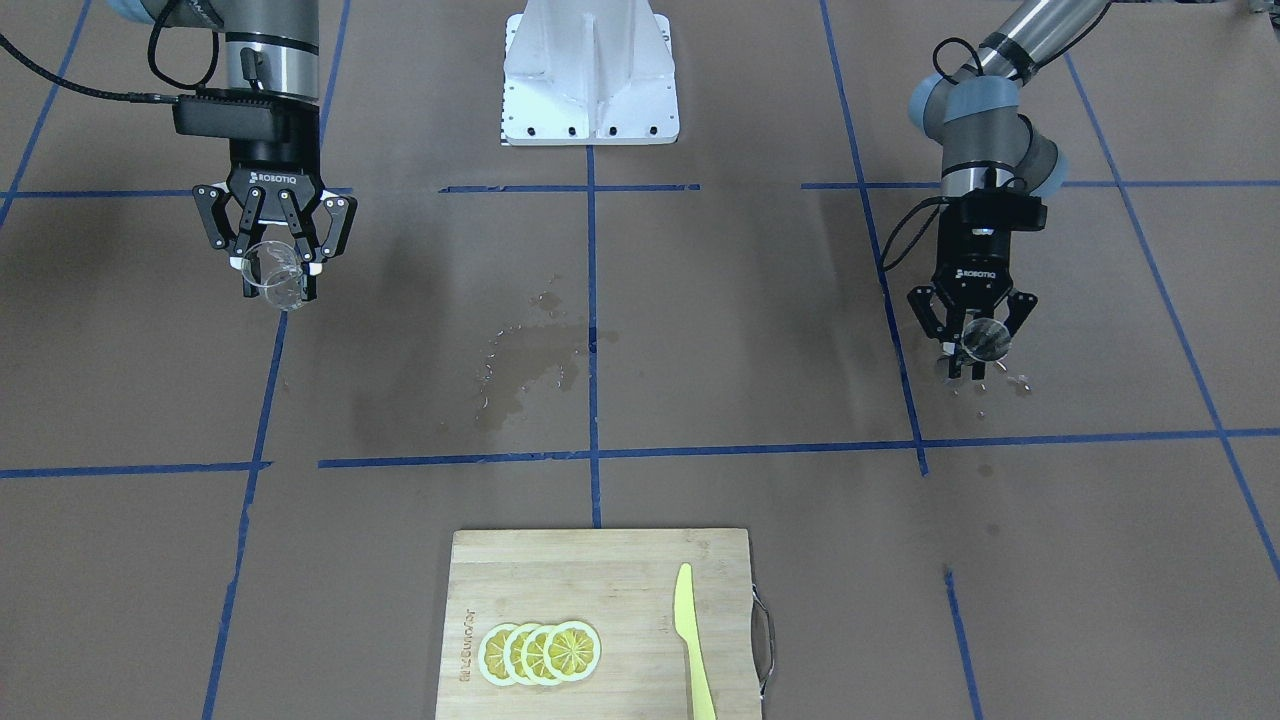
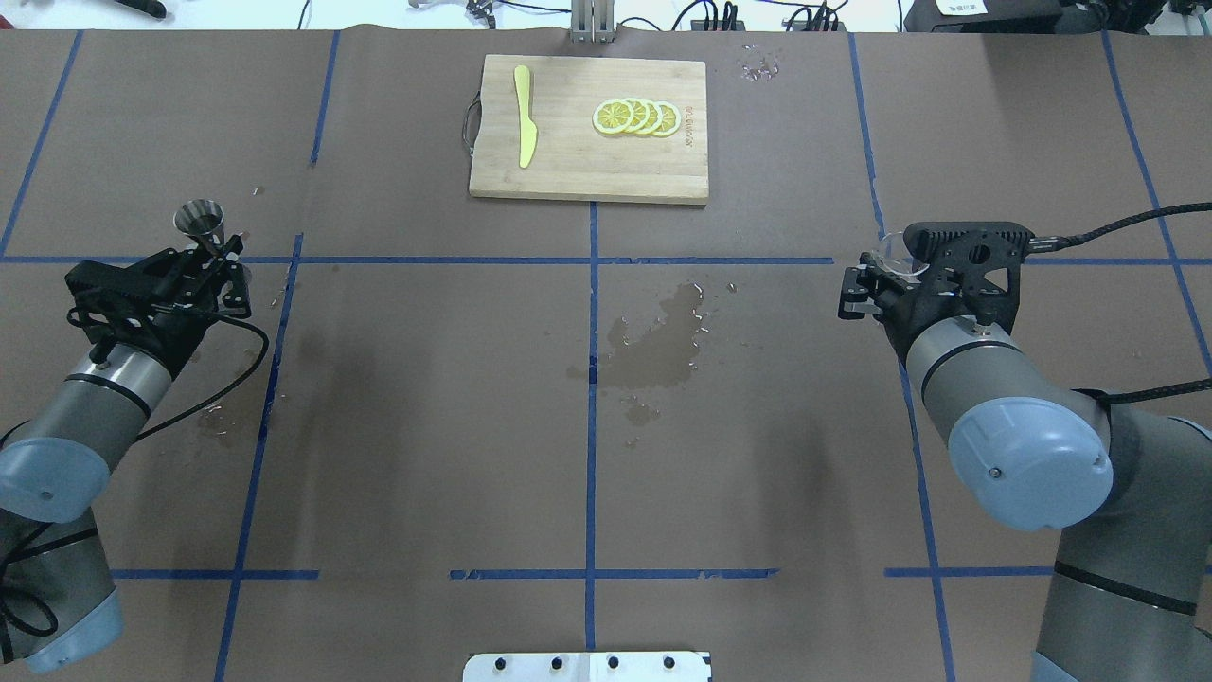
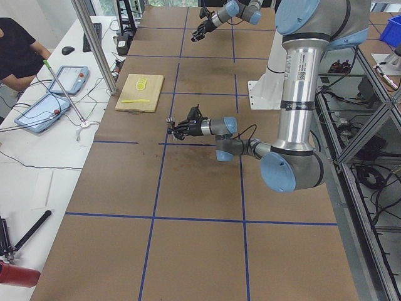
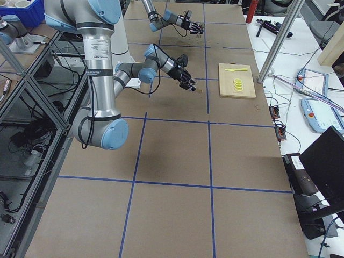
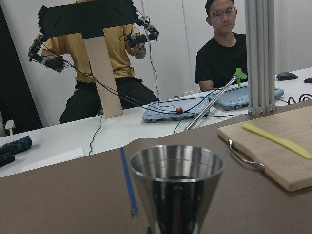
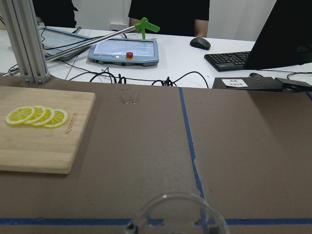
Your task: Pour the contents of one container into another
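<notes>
While its fingers pinch a small conical steel cup (image 2: 201,223) upright, the left gripper (image 1: 968,362) hangs over the left of the brown paper-covered table (image 2: 426,426). On the right, the right gripper (image 1: 280,290) clamps a clear glass tumbler (image 1: 274,274). A wet spill (image 2: 663,341) lies between them. On the far bamboo cutting board (image 2: 587,161) are lemon slices (image 2: 636,116) and a yellow plastic knife (image 2: 524,128).

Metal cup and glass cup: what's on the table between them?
Between metal cup and glass cup: just a wet patch and blue tape, in the overhead view.
</notes>
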Robot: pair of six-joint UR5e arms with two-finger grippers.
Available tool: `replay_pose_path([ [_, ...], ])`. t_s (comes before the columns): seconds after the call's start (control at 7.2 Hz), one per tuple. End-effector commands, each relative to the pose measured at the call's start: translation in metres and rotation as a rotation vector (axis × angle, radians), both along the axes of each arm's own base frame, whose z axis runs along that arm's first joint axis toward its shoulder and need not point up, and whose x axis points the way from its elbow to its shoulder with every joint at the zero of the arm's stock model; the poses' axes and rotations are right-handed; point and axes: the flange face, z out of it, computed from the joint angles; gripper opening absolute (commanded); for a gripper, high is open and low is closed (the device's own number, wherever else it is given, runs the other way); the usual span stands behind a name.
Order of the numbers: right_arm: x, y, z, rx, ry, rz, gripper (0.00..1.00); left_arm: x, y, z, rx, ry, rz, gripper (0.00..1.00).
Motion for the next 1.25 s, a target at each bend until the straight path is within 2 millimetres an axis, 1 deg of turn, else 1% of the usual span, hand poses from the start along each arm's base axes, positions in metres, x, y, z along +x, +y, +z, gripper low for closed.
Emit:
replay_pose_path([
  [0.0, 0.02, 0.008, 0.039, 0.065, -0.006, -0.043, 0.0, -0.018, 0.003, 0.016, -0.044, 0.03, -0.088, 0.0],
  [0.14, 0.023, 0.009, 0.058, 0.067, 0.009, -0.049, 0.0, -0.022, 0.006, 0.026, -0.076, 0.107, -0.121, 0.0],
  [0.28, 0.022, 0.009, 0.067, 0.079, -0.017, -0.048, 0.0, -0.022, 0.007, 0.03, -0.094, 0.14, -0.183, 0.0],
  [0.42, 0.024, 0.01, 0.081, 0.094, -0.022, -0.056, 0.0, -0.016, 0.008, 0.038, -0.119, 0.141, -0.223, 0.0],
  [0.56, 0.031, 0.012, 0.086, 0.109, -0.038, -0.058, 0.0, -0.003, 0.019, 0.04, -0.128, 0.17, -0.241, 0.0],
  [0.69, 0.031, 0.012, 0.09, 0.113, -0.045, -0.058, 0.0, 0.01, 0.034, 0.038, -0.111, 0.188, -0.254, 0.0],
  [0.83, 0.031, 0.012, 0.091, 0.113, -0.045, -0.058, 0.0, 0.019, 0.046, 0.038, -0.092, 0.177, -0.263, 0.0],
  [0.97, 0.031, 0.012, 0.091, 0.114, -0.045, -0.057, 0.0, 0.029, 0.051, 0.042, -0.087, 0.099, -0.281, 0.0],
  [1.11, 0.031, 0.012, 0.092, 0.113, -0.044, -0.057, 0.0, 0.03, 0.052, 0.045, -0.08, 0.087, -0.299, 0.0],
])
